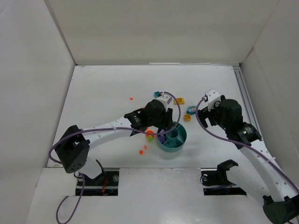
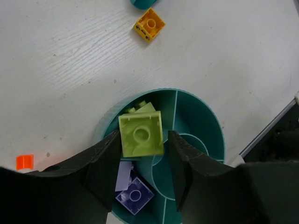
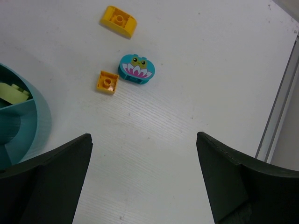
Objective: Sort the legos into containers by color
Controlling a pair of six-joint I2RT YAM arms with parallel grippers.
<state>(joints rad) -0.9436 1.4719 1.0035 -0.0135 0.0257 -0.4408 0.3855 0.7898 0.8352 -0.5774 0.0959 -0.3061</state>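
My left gripper hangs over the round teal dish. Between its fingers is a lime green lego, which lies against the left finger, with a narrow gap at the right finger. Under it, another lime lego lies in a wedge section, and two purple legos lie in the neighbouring wedge. My right gripper stands wide open over bare table to the right of the dish. Ahead of it lie a yellow curved lego, a small yellow lego and a teal flower-printed lego.
Loose pieces lie around the dish: orange bits to its left, one orange bit farther back, a lime-and-orange piece by the left arm and a teal bit behind it. White walls ring the table.
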